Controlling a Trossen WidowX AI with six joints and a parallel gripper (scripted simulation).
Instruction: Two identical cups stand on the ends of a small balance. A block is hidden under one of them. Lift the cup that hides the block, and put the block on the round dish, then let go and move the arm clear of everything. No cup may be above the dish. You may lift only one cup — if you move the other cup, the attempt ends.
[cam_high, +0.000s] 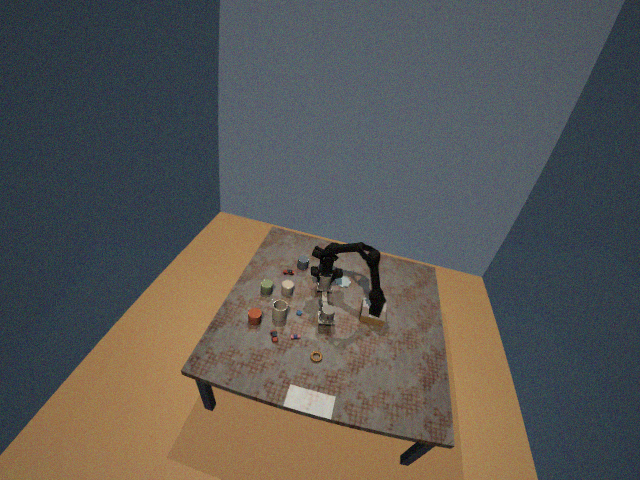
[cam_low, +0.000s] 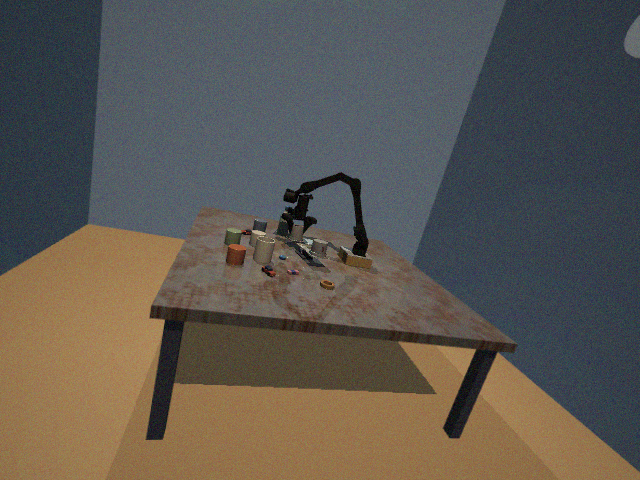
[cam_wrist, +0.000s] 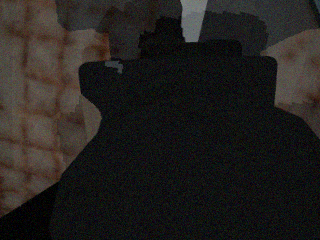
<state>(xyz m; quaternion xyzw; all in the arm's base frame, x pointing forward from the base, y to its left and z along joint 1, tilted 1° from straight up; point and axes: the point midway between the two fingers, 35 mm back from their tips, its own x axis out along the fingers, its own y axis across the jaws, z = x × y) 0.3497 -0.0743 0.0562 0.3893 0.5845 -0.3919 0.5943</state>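
Two matching grey cups are at the balance (cam_high: 324, 298). My gripper (cam_high: 325, 276) (cam_low: 298, 226) points down and is shut on the far cup (cam_high: 325, 283) (cam_low: 297, 232), with a finger on either side of it. That cup is upright and is just lifted off its end of the balance. The near cup (cam_high: 327, 312) (cam_low: 319, 248) stands upright on the other end, apart from the gripper. The pale blue round dish (cam_high: 343, 282) lies beside the far cup, towards the arm's base. No block shows. A large dark shape hides most of the wrist view.
A tall pale mug (cam_high: 279, 312) (cam_low: 264, 250) and cream (cam_high: 287, 287), green (cam_high: 266, 287), orange (cam_high: 254, 316) and blue (cam_high: 303, 262) cups stand left of the balance. Small toy cars (cam_high: 274, 336) lie near them. An orange ring (cam_high: 316, 360) lies towards the front.
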